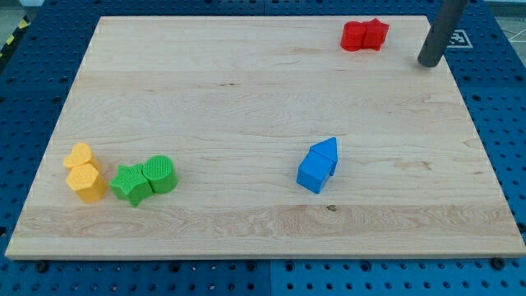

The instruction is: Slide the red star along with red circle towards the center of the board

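Observation:
The red circle (353, 36) and the red star (376, 34) sit touching each other near the view's top right of the wooden board (246, 107), circle on the left, star on the right. My tip (428, 62) is to the right of the red star and slightly lower, apart from it by a clear gap. The rod rises from the tip toward the view's top right corner.
Two blue blocks (319, 164) touch each other right of centre, low on the board. A green star (131, 183) and green cylinder (160, 173) sit at the lower left, beside a yellow heart (80, 154) and yellow hexagon (87, 181).

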`<action>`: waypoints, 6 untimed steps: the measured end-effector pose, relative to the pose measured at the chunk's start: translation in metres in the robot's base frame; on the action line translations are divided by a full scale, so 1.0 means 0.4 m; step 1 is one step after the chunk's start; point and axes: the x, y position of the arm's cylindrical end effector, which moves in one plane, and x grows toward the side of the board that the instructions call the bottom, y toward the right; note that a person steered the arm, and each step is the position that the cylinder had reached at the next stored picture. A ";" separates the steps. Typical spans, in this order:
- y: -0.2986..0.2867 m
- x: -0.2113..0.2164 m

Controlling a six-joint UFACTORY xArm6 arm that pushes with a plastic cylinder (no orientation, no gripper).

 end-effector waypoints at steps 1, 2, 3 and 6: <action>0.001 -0.063; -0.011 -0.094; -0.026 -0.137; -0.132 -0.177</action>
